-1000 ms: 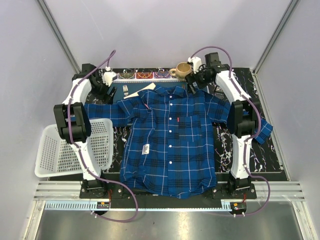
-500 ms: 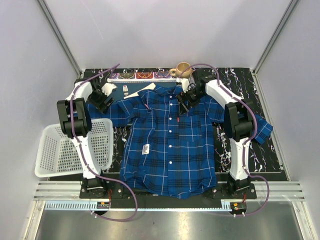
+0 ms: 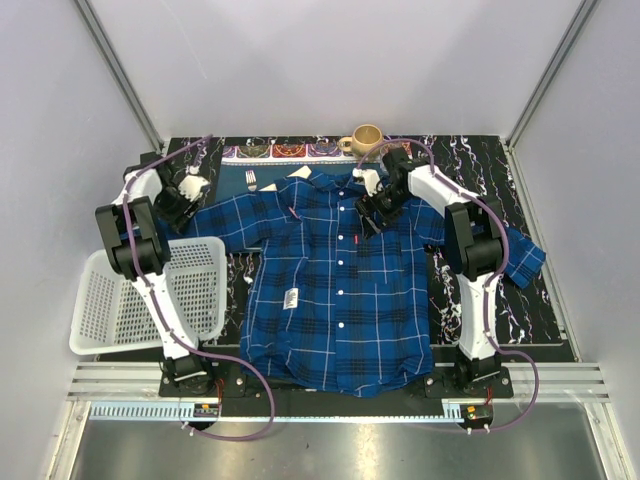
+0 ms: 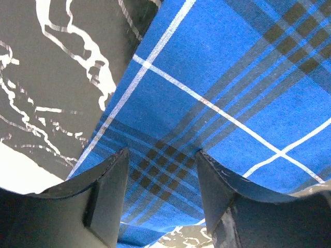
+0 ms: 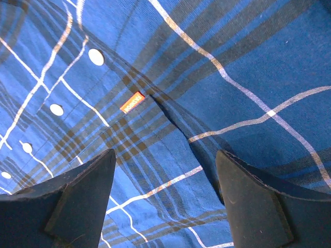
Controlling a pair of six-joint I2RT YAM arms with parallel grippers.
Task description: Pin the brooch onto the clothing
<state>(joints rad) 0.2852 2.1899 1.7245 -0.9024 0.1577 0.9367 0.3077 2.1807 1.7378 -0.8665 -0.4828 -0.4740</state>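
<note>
The shirt (image 3: 340, 300) lies flat. The left gripper (image 4: 163, 160) hangs open over the sleeve (image 4: 232, 77) at 10 o'clock. The right gripper (image 5: 165, 160) is wide open at 1 o'clock. Both are empty. The brooch (image 3: 293, 212) looks like a tiny red dot at 11 o'clock. I think pinning is not done.

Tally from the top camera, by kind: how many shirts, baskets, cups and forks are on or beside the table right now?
shirt: 1
basket: 1
cup: 1
fork: 1
Total: 4
</note>
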